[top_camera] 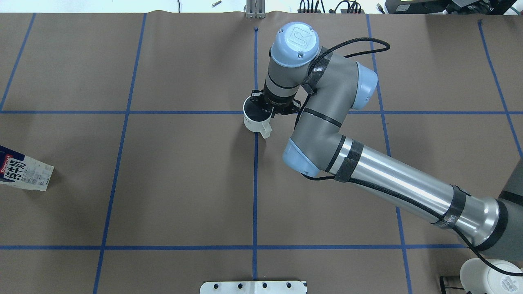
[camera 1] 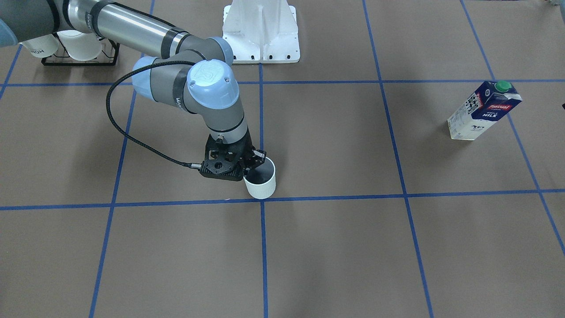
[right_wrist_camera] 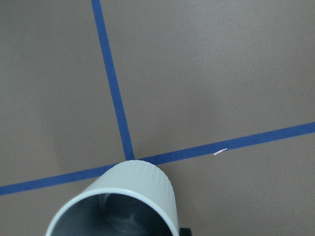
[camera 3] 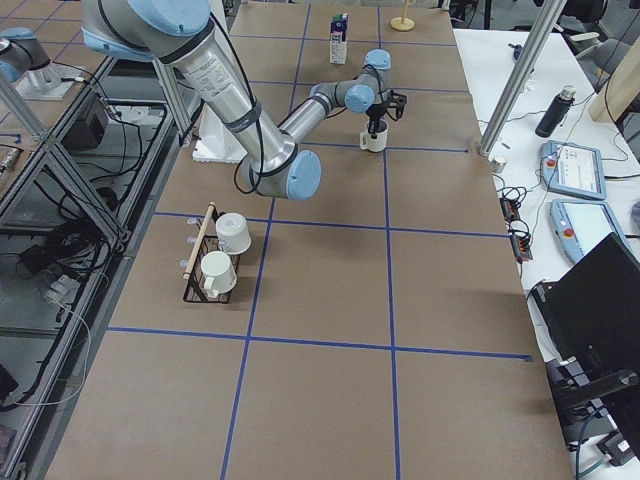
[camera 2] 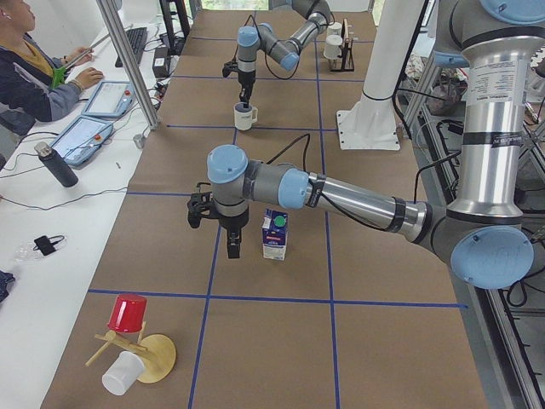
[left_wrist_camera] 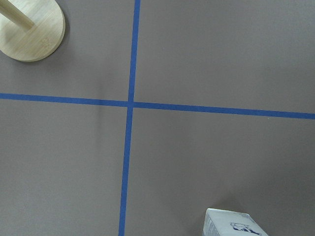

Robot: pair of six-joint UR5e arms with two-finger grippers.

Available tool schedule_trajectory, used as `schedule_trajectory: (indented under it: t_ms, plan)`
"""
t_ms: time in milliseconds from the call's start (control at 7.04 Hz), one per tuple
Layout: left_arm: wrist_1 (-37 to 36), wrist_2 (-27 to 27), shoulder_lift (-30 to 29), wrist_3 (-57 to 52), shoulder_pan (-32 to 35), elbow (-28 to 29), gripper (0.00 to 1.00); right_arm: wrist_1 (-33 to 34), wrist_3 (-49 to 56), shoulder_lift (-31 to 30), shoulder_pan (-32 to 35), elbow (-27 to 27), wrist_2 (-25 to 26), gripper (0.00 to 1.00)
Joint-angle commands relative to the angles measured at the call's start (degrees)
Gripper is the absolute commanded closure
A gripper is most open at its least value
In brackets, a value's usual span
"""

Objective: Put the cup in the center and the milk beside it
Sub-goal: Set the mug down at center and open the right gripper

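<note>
The cup [camera 1: 261,184], a white mug with a grey inside, is at the centre tape crossing; it also shows in the overhead view [top_camera: 255,121] and the right wrist view [right_wrist_camera: 123,201]. My right gripper [camera 1: 253,164] is shut on its rim, one finger inside and one outside. The cup rests on the table. The milk [camera 1: 483,110], a blue and white carton with a green cap, stands upright far to my left [top_camera: 24,173]. My left gripper [camera 2: 232,247] hangs beside the milk [camera 2: 274,234] without touching it. I cannot tell if it is open.
A black rack with white cups [camera 1: 75,48] stands near my right arm's base. A wooden mug tree with a red cup [camera 2: 128,319] is at the table's left end, its base in the left wrist view [left_wrist_camera: 32,29]. An operator [camera 2: 34,72] sits beyond the far edge.
</note>
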State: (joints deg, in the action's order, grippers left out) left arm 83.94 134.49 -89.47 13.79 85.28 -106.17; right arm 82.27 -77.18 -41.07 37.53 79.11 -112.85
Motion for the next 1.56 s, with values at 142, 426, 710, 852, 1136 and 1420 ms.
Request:
schedule_trajectory:
  t_ms: [142,426,710,852,1136,1420]
  plan:
    - [0.0,0.24,0.0,0.01,-0.03,0.09,0.02,0.0,0.1,0.02,-0.17,-0.27,0.0,1.0]
    - [0.09,0.33,0.0,0.01,-0.03,0.0,0.02,-0.09,0.53,0.11,-0.26,-0.27,0.0,0.0]
    - [1.05,0.6,0.0,0.1,0.06,-0.61,0.02,-1.22,0.1,0.81,0.61,0.6,-0.61,0.0]
    - [1.58,2.16,-0.35,5.32,-0.03,-1.14,0.02,-0.79,0.53,-1.01,4.45,3.92,-5.14,0.0]
    - [3.78,2.36,0.09,13.07,-2.91,-3.86,0.02,-0.88,5.42,-13.62,10.09,15.5,-9.31,0.0]
    - [6.84,2.44,3.41,22.3,-5.37,-7.45,0.02,-1.05,9.58,-18.33,11.43,17.48,-9.23,0.0]
